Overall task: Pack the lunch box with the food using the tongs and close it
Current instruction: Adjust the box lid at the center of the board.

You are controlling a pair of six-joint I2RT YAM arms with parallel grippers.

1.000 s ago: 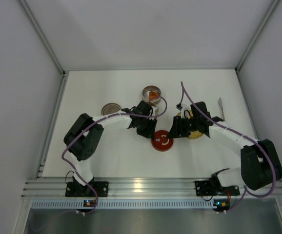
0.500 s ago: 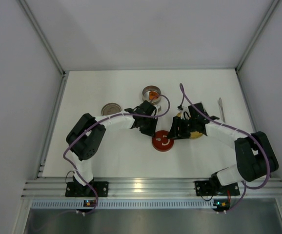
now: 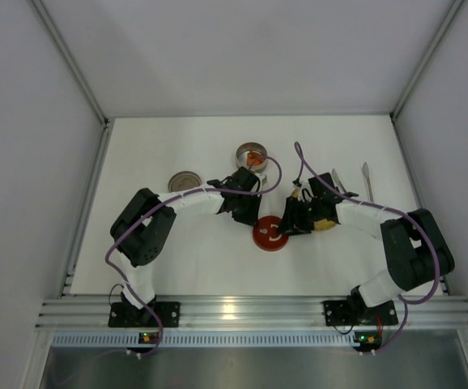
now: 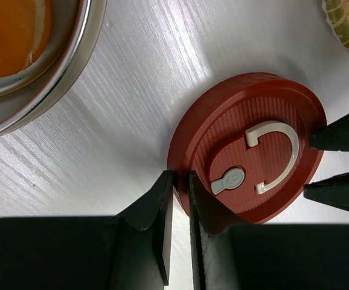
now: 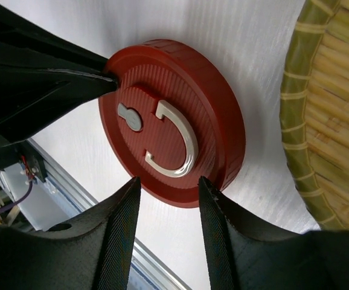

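Two grippers meet at the red lid (image 3: 269, 235). The left gripper (image 4: 179, 177) pinches its rim at 10 o'clock, and the right gripper (image 5: 168, 181) stands open with its fingers astride the edge at 2 o'clock. Best keep the lid level and the pinch deep on the rim. The food (image 3: 253, 156) sits in the tin (image 3: 241, 150) at 12 o'clock. The tongs (image 3: 367, 180) lie past the plate (image 5: 325, 121), also at 2 o'clock.
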